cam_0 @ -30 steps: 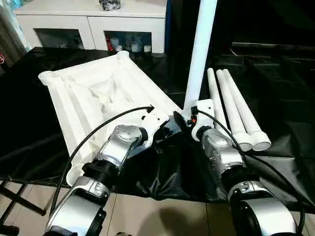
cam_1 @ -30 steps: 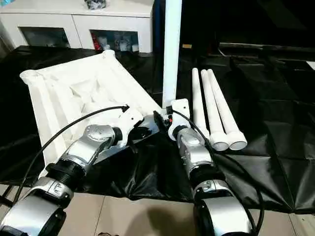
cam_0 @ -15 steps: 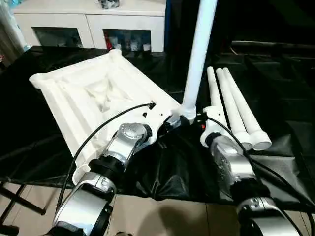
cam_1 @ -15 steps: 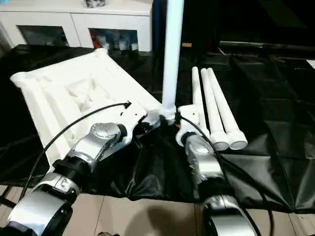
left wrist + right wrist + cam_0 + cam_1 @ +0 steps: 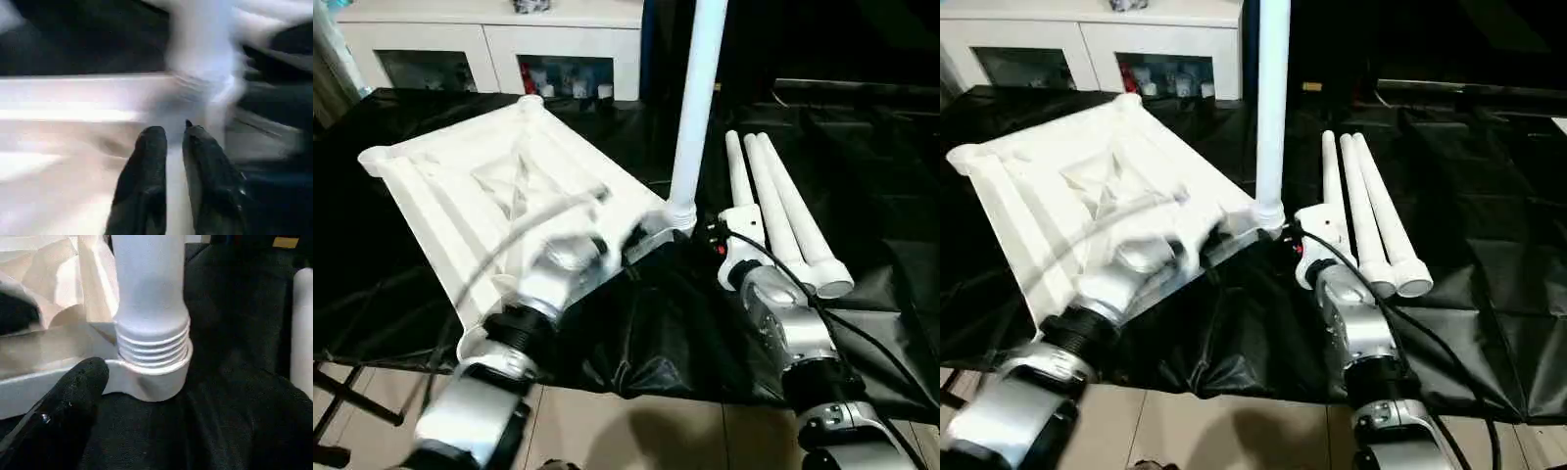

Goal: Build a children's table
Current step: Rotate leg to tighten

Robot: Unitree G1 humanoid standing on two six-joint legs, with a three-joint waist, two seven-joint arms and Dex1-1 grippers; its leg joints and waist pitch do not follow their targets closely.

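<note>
Children's table top (image 5: 480,186) is seen lying upside down on the black cloth (image 5: 646,333), ribbed underside up, with 1 leg (image 5: 697,98) standing upright in the near corner socket (image 5: 156,377). Several thread ridges are left showing above the socket rim in the right wrist view, so the leg is judged not fully screwed home.

Changes over the last second:
- Right gripper (image 5: 729,230) has been drawn back from the upright leg and is now just beside the socket, toward the spare legs. Its jaws are spread wide, nothing held; 1 black finger (image 5: 63,401) is seen short of the socket.
- Left gripper (image 5: 173,142) has been shifted along the top's near edge; its arm is motion-blurred. Its fingers stand a little apart over the white edge beside the leg's base; whether anything is pinched cannot be told.
- Table top sits further left in the head views, though camera motion cannot be ruled out.

Judgement: first leg has been released and stands unaided; a regrip for more turning, or a reach for a spare, is likely next.

Count: 1 top, 1 leg fitted, 3 spare legs (image 5: 783,220) lying side by side on the cloth, 4 legs in all.
</note>
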